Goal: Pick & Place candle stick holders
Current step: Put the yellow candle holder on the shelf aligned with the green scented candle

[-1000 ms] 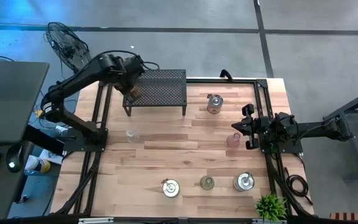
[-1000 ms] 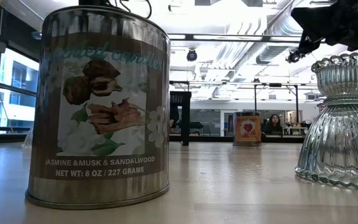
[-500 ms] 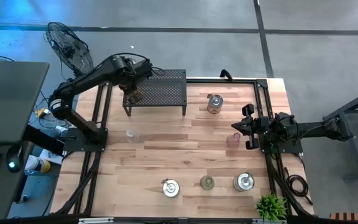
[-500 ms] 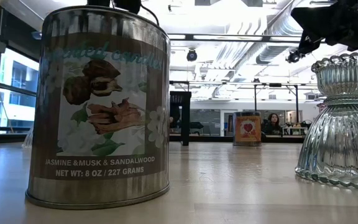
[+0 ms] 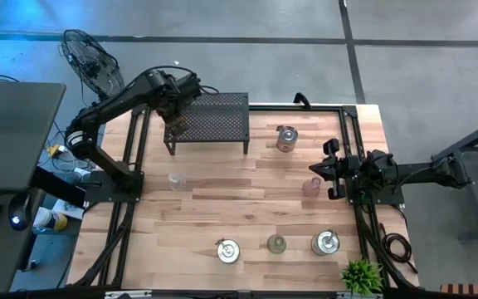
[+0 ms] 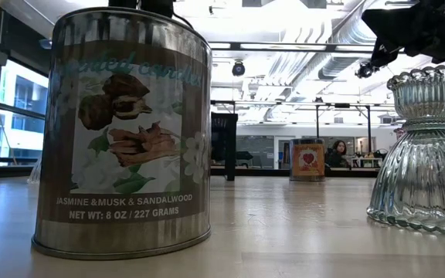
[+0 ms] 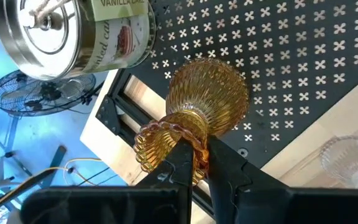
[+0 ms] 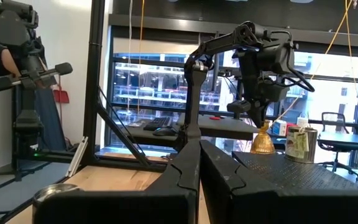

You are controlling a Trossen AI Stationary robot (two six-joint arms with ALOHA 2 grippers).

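Observation:
My left gripper (image 5: 175,126) is over the left end of the black perforated rack (image 5: 218,120), shut on an amber glass candle holder (image 7: 207,93), which also shows in the right wrist view (image 8: 261,143). A silver tin (image 7: 73,31) stands on the rack beside it. My right gripper (image 5: 332,170) waits shut and empty at the table's right, next to a pink holder (image 5: 311,186). On the table stand a clear holder (image 5: 175,180), a silver tin (image 5: 286,139), an olive holder (image 5: 277,243) and two silver ones (image 5: 227,250) (image 5: 325,242). My left gripper pinches the amber holder's scalloped top rim (image 7: 166,129) between its two fingers; one finger seems to be inside the mouth and one outside. The fingers come from above, pointing down. The holder is upright, its bell-shaped base (image 7: 210,87) at the rack's top; touching or just above, I cannot tell.
A small green plant (image 5: 361,274) stands at the near right corner. Black frame rails run along the table's left (image 5: 131,166) and right (image 5: 359,216) sides. In the low view a labelled tin (image 6: 122,131) and a clear ribbed holder (image 6: 422,147) stand close to the camera.
My left arm has reached a little farther toward the table's far edge over the rack's left end. Its gripper stays shut on the amber holder, which keeps about the same place over the rack.

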